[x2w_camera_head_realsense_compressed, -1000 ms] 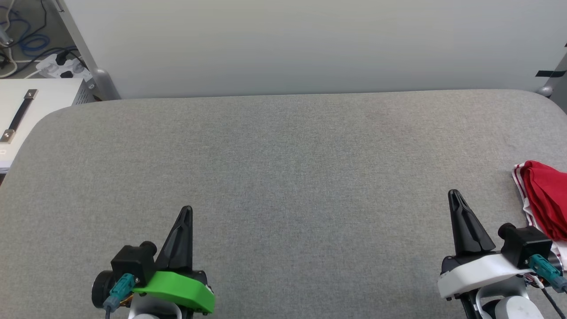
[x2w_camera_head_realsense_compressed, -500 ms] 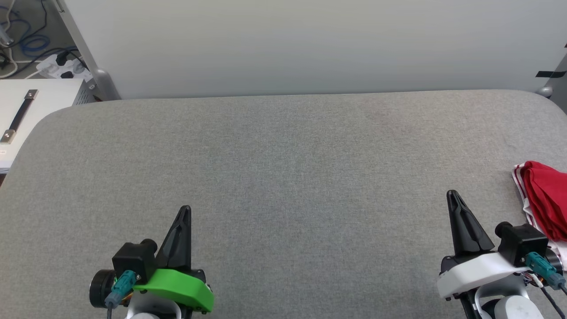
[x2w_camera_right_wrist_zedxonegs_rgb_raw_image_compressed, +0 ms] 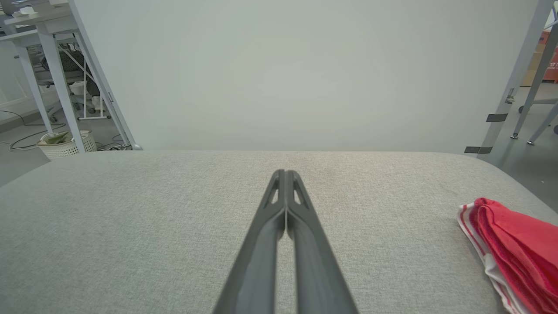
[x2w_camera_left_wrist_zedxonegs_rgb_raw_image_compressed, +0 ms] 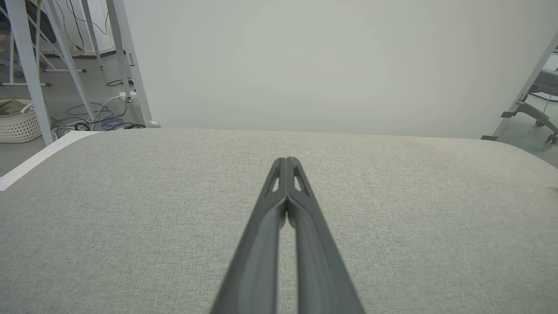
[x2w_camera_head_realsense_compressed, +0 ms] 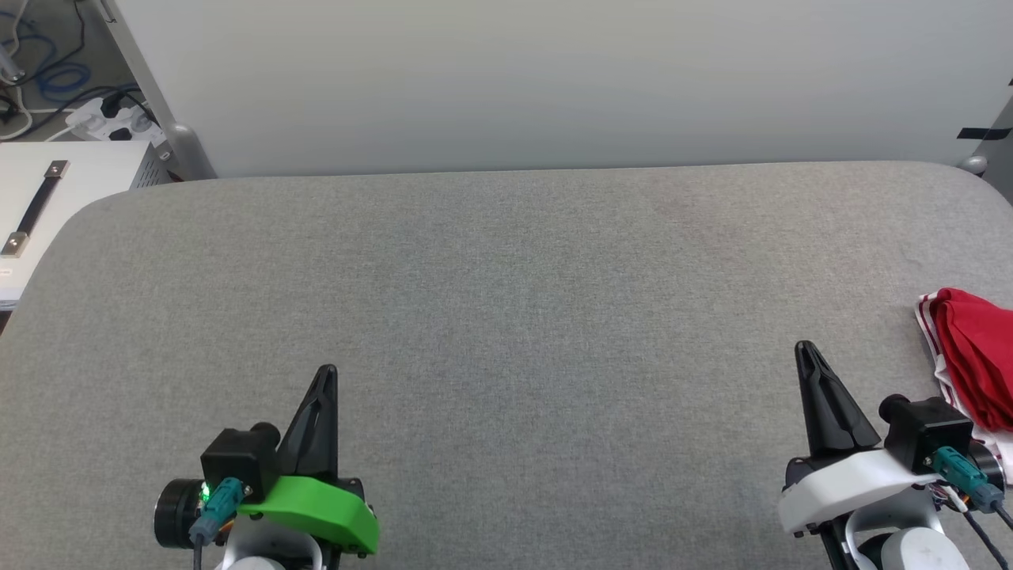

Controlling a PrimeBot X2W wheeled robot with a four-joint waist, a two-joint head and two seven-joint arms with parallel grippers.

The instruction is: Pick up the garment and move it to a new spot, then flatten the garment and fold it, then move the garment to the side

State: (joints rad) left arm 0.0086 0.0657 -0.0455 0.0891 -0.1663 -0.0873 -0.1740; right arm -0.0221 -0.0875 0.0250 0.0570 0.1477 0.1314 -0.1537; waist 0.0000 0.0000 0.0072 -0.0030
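The garment [x2w_camera_head_realsense_compressed: 973,356] is a red folded bundle with white striped trim, lying at the right edge of the grey padded table [x2w_camera_head_realsense_compressed: 506,277]; the right wrist view has the garment [x2w_camera_right_wrist_zedxonegs_rgb_raw_image_compressed: 514,248] at its lower right. My right gripper [x2w_camera_head_realsense_compressed: 806,348] is shut and empty, a short way left of the garment and apart from it. In its own wrist view the right gripper [x2w_camera_right_wrist_zedxonegs_rgb_raw_image_compressed: 285,173] has its fingers pressed together. My left gripper [x2w_camera_head_realsense_compressed: 326,372] is shut and empty near the front left, with its tips [x2w_camera_left_wrist_zedxonegs_rgb_raw_image_compressed: 286,160] closed over bare fabric.
A pale wall panel [x2w_camera_head_realsense_compressed: 538,79] stands behind the table. A white cabinet with a dark handle [x2w_camera_head_realsense_compressed: 36,206] sits beyond the left edge, with cables and a power strip [x2w_camera_head_realsense_compressed: 111,115] on the floor. A white basket [x2w_camera_left_wrist_zedxonegs_rgb_raw_image_compressed: 17,126] stands on the floor at the left.
Both grippers have stayed in place. The garment has not moved.
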